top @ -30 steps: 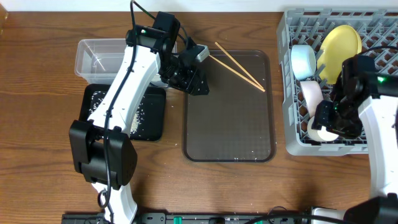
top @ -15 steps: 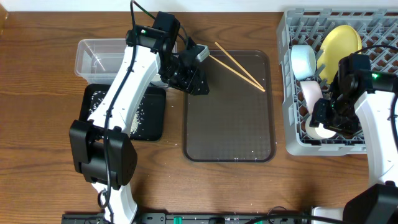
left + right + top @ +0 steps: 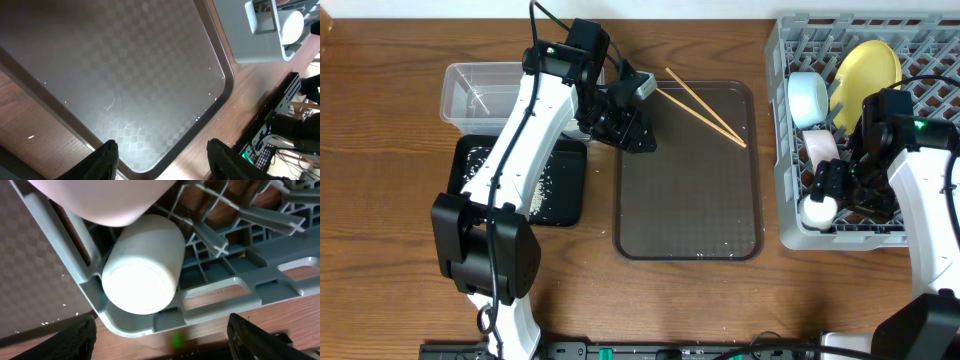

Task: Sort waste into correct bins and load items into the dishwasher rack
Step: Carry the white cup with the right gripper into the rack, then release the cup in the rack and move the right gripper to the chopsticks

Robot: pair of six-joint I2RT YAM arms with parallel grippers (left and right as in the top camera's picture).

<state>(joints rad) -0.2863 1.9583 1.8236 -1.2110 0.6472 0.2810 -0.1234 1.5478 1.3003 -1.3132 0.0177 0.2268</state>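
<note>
Overhead first: the white cup [image 3: 816, 209] is free. A second ago it sat tucked under the right hand [image 3: 835, 188]. Now it stands upside down in the near-left corner of the dishwasher rack [image 3: 840, 238], with the hand lifted just off it. That reads as a release, so the cup looks loaded. Deeper in the rack stand the white bowl [image 3: 822, 152], the light blue bowl [image 3: 809, 97] and the yellow plate [image 3: 868, 70]. Only the chopsticks [image 3: 705, 108] remain outside, lying to the left of the rack on the brown serving tray [image 3: 690, 200]. The left hand [image 3: 638, 140] hasn't budged and hangs further left again, just short of them.

Left wrist: its fingers are spread wide with nothing between them, only bare tray below. The rack's corner and the cup peek in at top right.

Right wrist: the cup rests in the rack's corner under the white bowl, flat end to the lens. The fingers are splayed wide either side, clear of it.
</note>
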